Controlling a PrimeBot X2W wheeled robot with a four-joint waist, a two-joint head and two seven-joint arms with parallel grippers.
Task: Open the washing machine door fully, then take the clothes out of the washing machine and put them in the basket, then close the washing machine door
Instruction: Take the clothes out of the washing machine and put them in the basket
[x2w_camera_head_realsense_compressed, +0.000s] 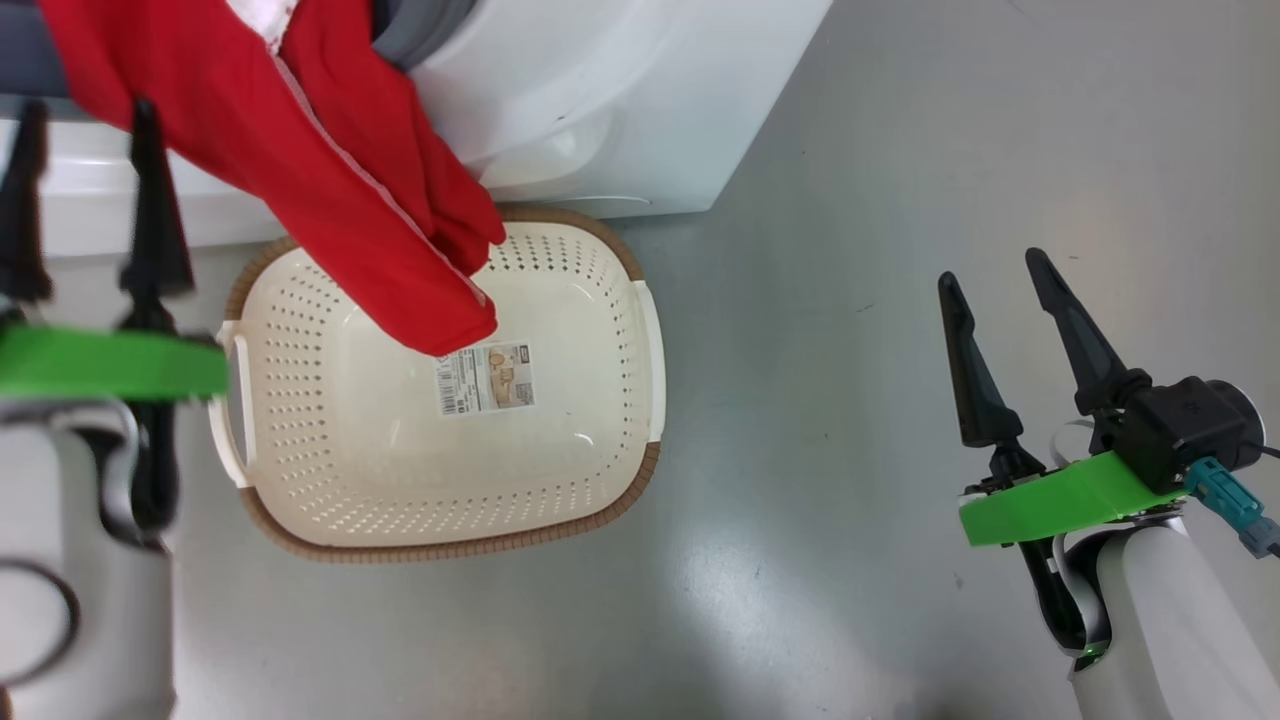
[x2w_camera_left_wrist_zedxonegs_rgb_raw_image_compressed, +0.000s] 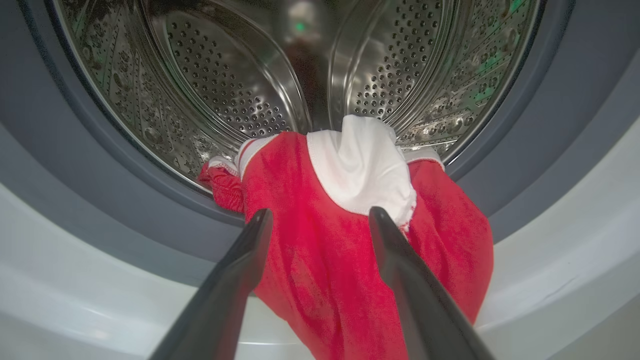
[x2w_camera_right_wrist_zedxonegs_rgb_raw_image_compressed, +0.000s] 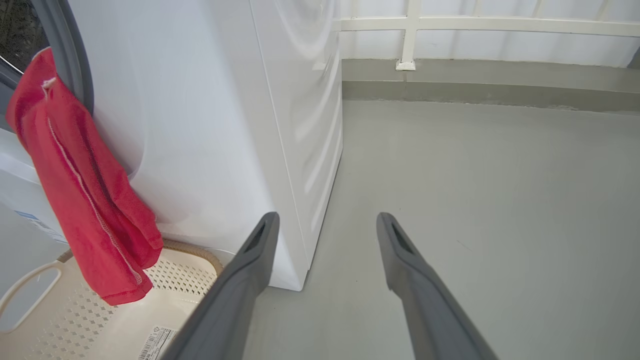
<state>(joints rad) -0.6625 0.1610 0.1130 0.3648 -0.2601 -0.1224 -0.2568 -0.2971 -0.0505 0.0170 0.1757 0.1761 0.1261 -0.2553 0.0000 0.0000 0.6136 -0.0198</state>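
Left end effector (x2w_camera_left_wrist_zedxonegs_rgb_raw_image_compressed: 320, 212) spread, facing draped clothes (x2w_camera_left_wrist_zedxonegs_rgb_raw_image_compressed: 305, 270)

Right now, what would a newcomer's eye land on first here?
First, the red garment spilling out of the steel drum and hanging down the front of the washer, over the basket. Next, the left gripper, open, pointing at that garment at the drum's mouth. The right gripper hangs open off to the side, above the floor.
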